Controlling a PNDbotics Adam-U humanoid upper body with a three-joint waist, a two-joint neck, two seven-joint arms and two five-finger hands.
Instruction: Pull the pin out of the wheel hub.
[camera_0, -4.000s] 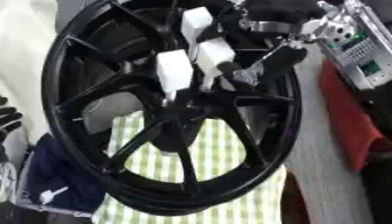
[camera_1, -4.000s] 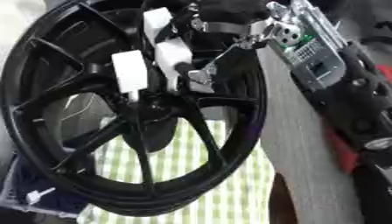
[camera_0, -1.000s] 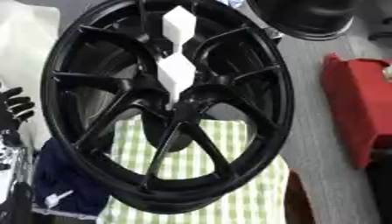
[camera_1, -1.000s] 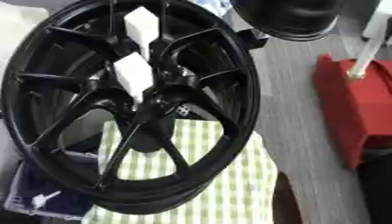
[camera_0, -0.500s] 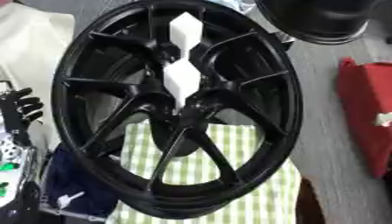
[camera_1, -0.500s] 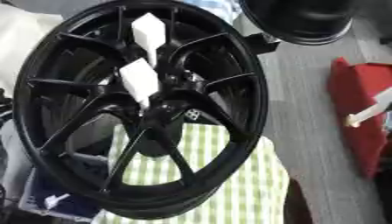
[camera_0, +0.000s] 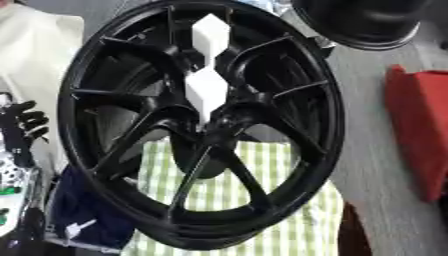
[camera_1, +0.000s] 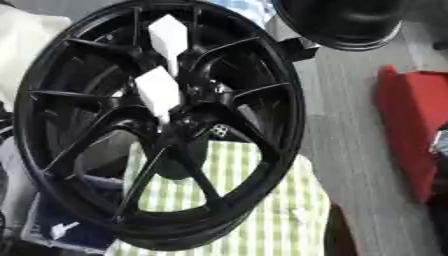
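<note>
The black wheel (camera_0: 201, 125) lies face up on the desk (camera_0: 376, 165), over a green-and-white checked cloth (camera_0: 262, 200), with two white blocky pieces on it: one (camera_0: 206, 91) just above the hub centre (camera_0: 214, 122), the other (camera_0: 210, 31) further up near the rim. I take these for the pins, though I can't tell how deep either one sits.

What's changed: four seconds ago the right arm was all over the upper right of the wheel, hand in among the white pieces. By a second ago it had gone, and now no right robot hand shows in either view. There also seem to be fewer white pieces than before, so my guess is one has already come out. The camera has moved too, so don't hold me to that.

The left robot hand (camera_0: 22, 127) sits left of the wheel at the edge of the view, black fingers loosely spread, holding nothing.

Right of the wheel lies a red thing (camera_0: 420, 130); above it to the right, a second dark round object (camera_0: 367, 20). Below left of the wheel is something dark blue (camera_0: 83, 215).
</note>
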